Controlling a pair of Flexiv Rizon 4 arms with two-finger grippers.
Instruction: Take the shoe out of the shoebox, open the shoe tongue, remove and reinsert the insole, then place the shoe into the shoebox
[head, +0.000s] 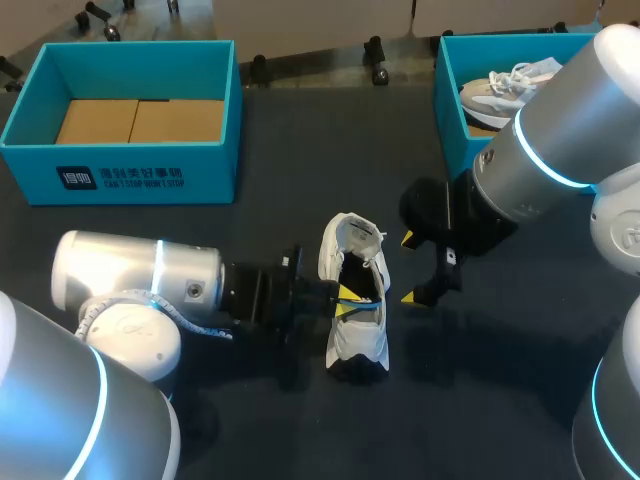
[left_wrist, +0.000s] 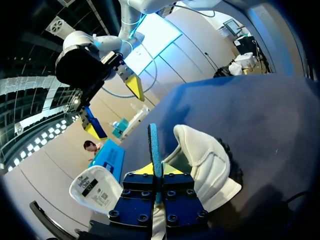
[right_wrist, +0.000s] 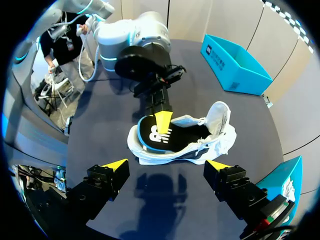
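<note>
Sneaker (head: 356, 262) out, tongue open, insole mid-step
Left fingers (head: 346, 294) pinch the insole's (right_wrist: 157, 136) blue edge inside the sneaker mid-desk (head: 300, 150); right fingers (right_wrist: 114, 165) spread wide, empty, at its 3 o'clock. Seating the insole and reboxing, shoebox (head: 130, 178) at 10 o'clock, likely remain.

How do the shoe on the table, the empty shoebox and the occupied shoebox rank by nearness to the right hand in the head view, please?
1. The shoe on the table, beside the right hand.
2. The occupied shoebox, far right.
3. The empty shoebox, far left.
</note>
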